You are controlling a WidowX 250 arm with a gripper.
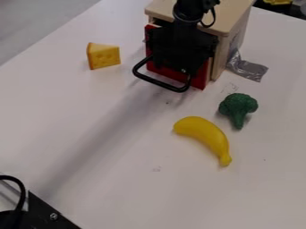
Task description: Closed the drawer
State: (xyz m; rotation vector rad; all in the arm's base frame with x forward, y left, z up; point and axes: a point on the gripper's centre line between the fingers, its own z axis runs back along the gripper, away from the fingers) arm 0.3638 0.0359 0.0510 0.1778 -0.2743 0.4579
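At top centre, the red drawer (200,77) looks light and stiff, best pushed on its flat front or held by the looped handle (158,83). Whether the hand (181,65) is open, I cannot tell.

1 white table (71,112), grey floor (36,22).

black arm (191,8) at the top edge, its end effector (181,48) seemingly pointing down.
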